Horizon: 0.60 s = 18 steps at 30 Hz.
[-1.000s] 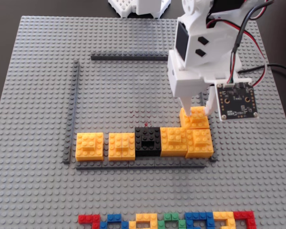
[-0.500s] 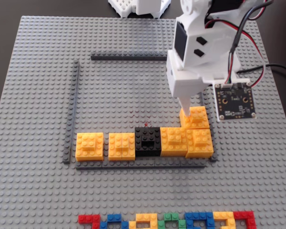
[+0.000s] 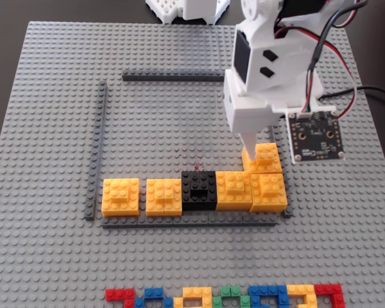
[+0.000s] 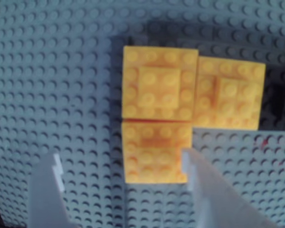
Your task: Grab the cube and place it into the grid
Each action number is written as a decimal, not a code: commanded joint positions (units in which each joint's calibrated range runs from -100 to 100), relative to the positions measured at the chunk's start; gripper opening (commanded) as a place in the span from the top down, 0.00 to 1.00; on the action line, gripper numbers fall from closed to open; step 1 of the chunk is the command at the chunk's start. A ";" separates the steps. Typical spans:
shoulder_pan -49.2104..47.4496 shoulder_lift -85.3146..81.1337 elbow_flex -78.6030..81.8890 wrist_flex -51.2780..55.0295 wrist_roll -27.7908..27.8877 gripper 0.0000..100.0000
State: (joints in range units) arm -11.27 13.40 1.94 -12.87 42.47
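One cube (image 4: 154, 159) sits placed inside the grid (image 3: 173, 77) at your open gripper's (image 4: 126, 183) twelve o'clock; next, lift clear.

The wrist view looks straight down on the light-grey studded baseplate (image 4: 47, 95). Two pale fingers (image 4: 206, 190) rise from the bottom edge, spread apart, and the gripper (image 4: 118, 164) brackets the cube (image 4: 154, 159). The cube sits nearer the right finger, whose tip touches its right edge; a strip of bare plate separates it from the left finger. Just beyond the cube, touching its far side, lies a second yellow block (image 4: 159, 85), and a third yellow block (image 4: 230, 92) adjoins that one beyond the right finger.
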 commanded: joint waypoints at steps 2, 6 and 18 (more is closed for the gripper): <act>0.33 -5.66 -0.45 0.07 -0.44 0.69; 0.47 -7.12 -0.45 0.56 -0.44 0.69; 1.21 -17.27 0.37 4.08 -0.29 0.75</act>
State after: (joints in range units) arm -10.32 5.43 2.03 -10.13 42.42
